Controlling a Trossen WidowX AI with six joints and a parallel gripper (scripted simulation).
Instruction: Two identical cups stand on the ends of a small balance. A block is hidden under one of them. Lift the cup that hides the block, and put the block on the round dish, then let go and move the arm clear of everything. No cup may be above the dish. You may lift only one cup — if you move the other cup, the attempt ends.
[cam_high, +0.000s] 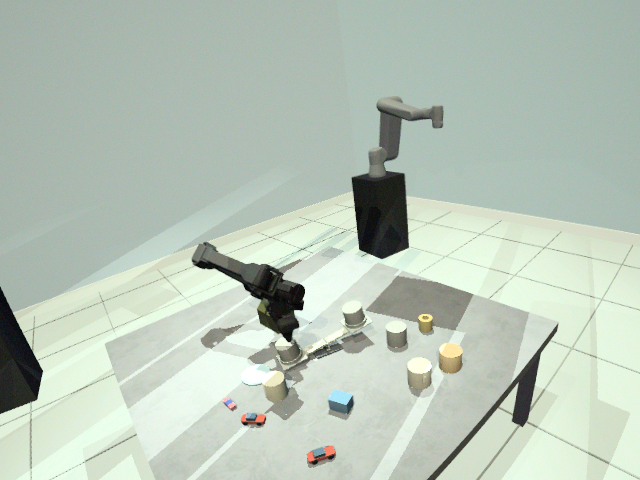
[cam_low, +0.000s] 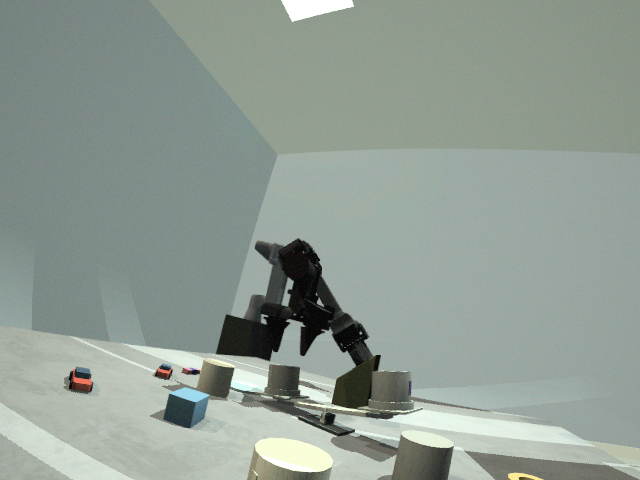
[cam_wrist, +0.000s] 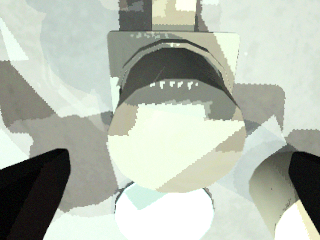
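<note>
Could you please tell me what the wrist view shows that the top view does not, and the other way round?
Only the wrist view shows the open hand straddling the cup from straight above, with its flared rim on the balance pad. Only the top view shows the second balance cup, the blue block, the toy cars and the grey arm on its pedestal. Both show the near cup, the round dish and the loose cylinder beside it.

Pale cup (cam_wrist: 175, 143) between wide-spread pincer (cam_wrist: 175, 190) fingers, above white dish (cam_wrist: 163, 220).

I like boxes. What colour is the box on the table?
Light blue, clearest in the top view.
</note>
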